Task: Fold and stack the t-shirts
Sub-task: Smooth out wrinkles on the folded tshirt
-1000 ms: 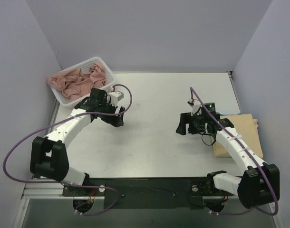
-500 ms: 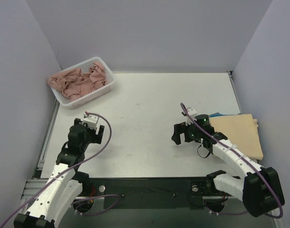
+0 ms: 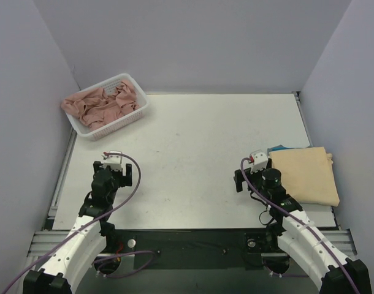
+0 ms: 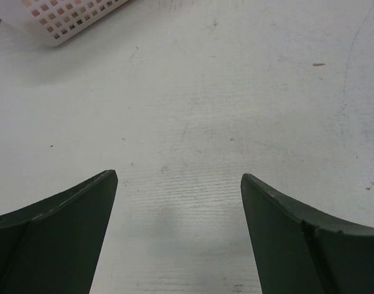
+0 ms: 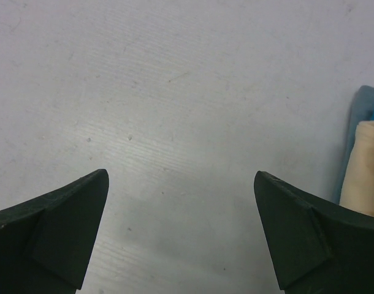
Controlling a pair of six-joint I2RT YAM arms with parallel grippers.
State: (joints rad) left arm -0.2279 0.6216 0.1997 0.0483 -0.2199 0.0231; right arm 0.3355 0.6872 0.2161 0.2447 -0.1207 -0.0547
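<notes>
A folded pale yellow-peach t-shirt (image 3: 306, 176) lies at the table's right edge on top of a blue t-shirt (image 3: 278, 148), of which only a strip shows at the far left corner. Both show at the right edge of the right wrist view: the blue one (image 5: 357, 131) and the peach one (image 5: 372, 168). My right gripper (image 3: 253, 176) (image 5: 181, 174) is open and empty, low over bare table just left of the stack. My left gripper (image 3: 113, 171) (image 4: 178, 177) is open and empty over bare table at the near left.
A white lattice basket (image 3: 136, 116) holding crumpled pink cloth (image 3: 101, 104) stands at the far left corner; its corner shows in the left wrist view (image 4: 64, 21). Grey walls close in the table on the left, back and right.
Both grippers have turned toward the far edge. The left gripper came away from the basket. The right arm drew off most of the stack, so more of the folded peach shirt shows.
</notes>
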